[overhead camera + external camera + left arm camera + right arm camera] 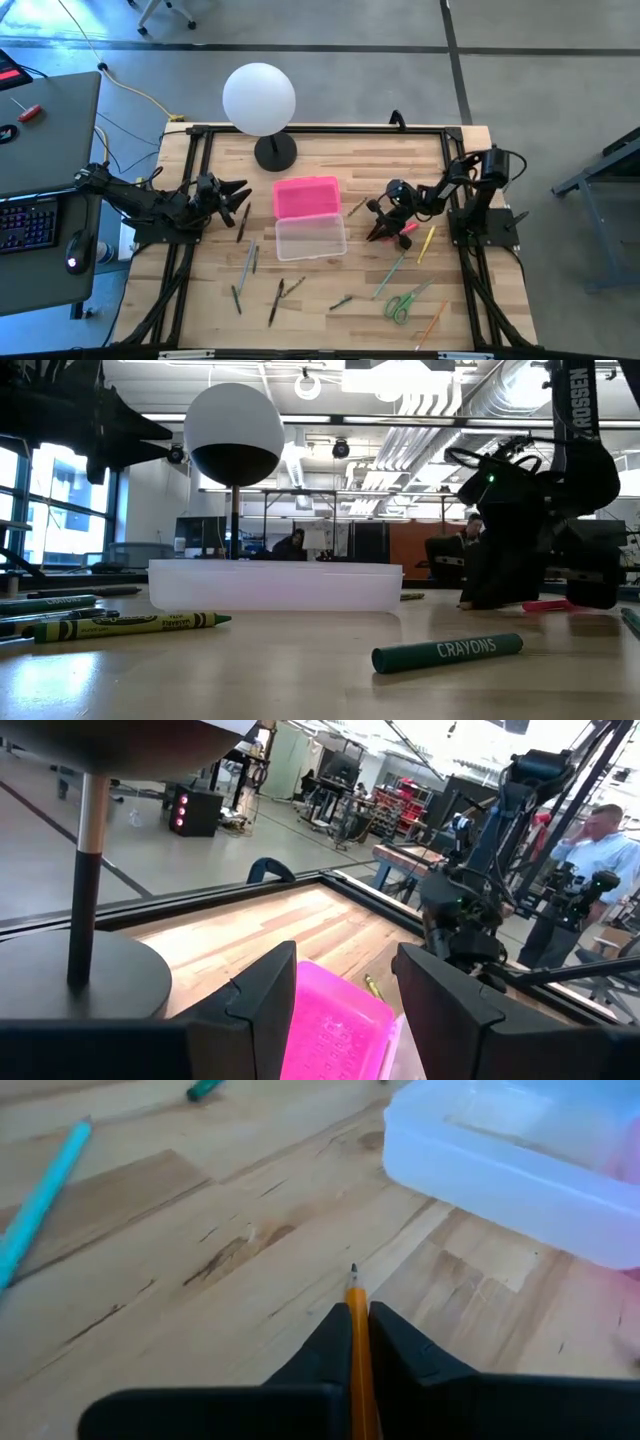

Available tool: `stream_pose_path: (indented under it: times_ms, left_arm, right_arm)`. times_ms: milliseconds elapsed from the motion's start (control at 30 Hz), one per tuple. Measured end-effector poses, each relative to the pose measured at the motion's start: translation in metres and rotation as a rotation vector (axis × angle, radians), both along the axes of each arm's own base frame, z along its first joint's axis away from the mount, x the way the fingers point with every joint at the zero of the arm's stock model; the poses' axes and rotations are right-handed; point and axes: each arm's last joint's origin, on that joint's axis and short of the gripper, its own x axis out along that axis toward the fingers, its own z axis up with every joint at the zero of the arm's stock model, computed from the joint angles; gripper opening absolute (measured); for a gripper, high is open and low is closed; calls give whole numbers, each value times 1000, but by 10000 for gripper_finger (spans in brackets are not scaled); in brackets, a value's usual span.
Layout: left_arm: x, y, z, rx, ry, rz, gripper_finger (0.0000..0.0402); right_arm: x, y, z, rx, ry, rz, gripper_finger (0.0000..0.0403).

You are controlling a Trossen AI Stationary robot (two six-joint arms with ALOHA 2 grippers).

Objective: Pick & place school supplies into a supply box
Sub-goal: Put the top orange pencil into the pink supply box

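Green crayon point(447, 651) lying on desk point(300, 680) is reading "CRAYONS"; arm point(580, 405) up top is showing "ROSSEN", prob. cut off.

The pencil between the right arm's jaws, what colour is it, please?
Orange pencil, clearest in the right wrist view.

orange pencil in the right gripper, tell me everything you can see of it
The orange pencil is a thin, painted-looking stick with a dark sharpened tip. The right gripper is shut on it, one dark finger pressing each side, so only its front length shows, the tip poking out ahead of the fingers. It points over the bare wooden table toward the clear supply box, which lies ahead and apart from it. Whether the tip touches the wood cannot be told.
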Motion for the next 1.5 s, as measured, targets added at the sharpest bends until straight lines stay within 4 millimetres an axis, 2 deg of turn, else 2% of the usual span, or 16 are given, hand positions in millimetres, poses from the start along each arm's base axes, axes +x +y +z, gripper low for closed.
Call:
stream_pose_path:
  times_ms: [300, 433, 600, 733, 867, 1033, 1267, 1367, 1500]
  left_arm:
    - [0, 0, 0, 0, 1, 0, 207]
    - [0, 0, 0, 0, 1, 0, 207]
    - [0, 0, 0, -3, -2, 2, 207]
    - [0, 0, 0, -3, -2, 2, 207]
    - [0, 0, 0, -3, -2, 2, 207]
    - [0, 0, 0, -3, -2, 1, 207]
    - [0, 0, 0, -2, 0, 1, 207]
    - [0, 0, 0, -2, 1, 1, 207]
    - [0, 0, 0, -2, 2, 1, 207]
  right_arm:
    - [8, -1, 44, 114, -123, -115, 5]
    - [15, 7, 67, 69, -213, -159, 5]
    - [50, 22, 97, 48, -221, -240, 5]
    - [84, 31, 111, -13, -134, -326, 5]
    - [118, 39, 126, -30, -151, -378, 10]
    - [158, 47, 118, 37, -117, -377, 8]
    - [205, 59, 81, 34, -52, -348, 10]
    - [218, 64, 74, 40, -55, -344, 10]
    - [224, 67, 72, 38, -55, -341, 11]
